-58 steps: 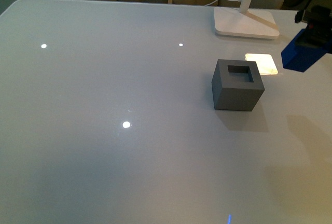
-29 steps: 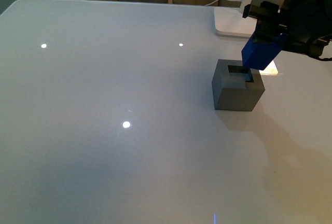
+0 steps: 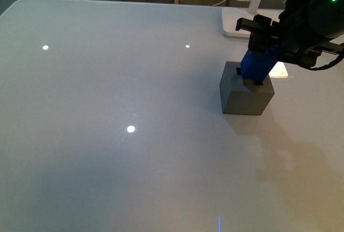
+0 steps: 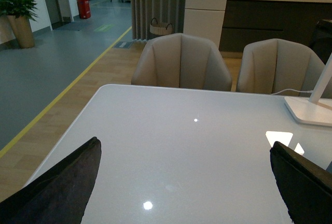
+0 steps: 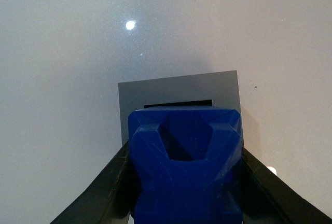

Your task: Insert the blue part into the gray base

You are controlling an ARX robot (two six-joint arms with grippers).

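**Blue part poised at the recess, R arm does the work**

R pincer (image 3: 259, 55) is clamped on the blue part (image 3: 256, 68), fingers (image 5: 106, 190) pressing on both its sides; loop handle faces the wrist cam, square body points down toward the gray base (image 3: 244, 96). In front view the part's lower end overlaps the base's top face, right at the recess; whether it's already entered or just hovers at the rim, can't tell. Part looks a bit tilted there, long axis not quite vertical. In R wrist view the blue part (image 5: 185, 167) covers nearly all the opening; only a thin dark strip of recess (image 5: 179, 102) shows beyond its far edge, w/ gray base (image 5: 176, 86) rim around it. So target lies approx. straight below the pincer; next move prob. needs squaring up, then a straight push down. L pincer (image 4: 184, 146) is apart, holds nothing, hangs over bare tabletop (image 3: 134, 81), well away from the base; R arm is clearly nearer.
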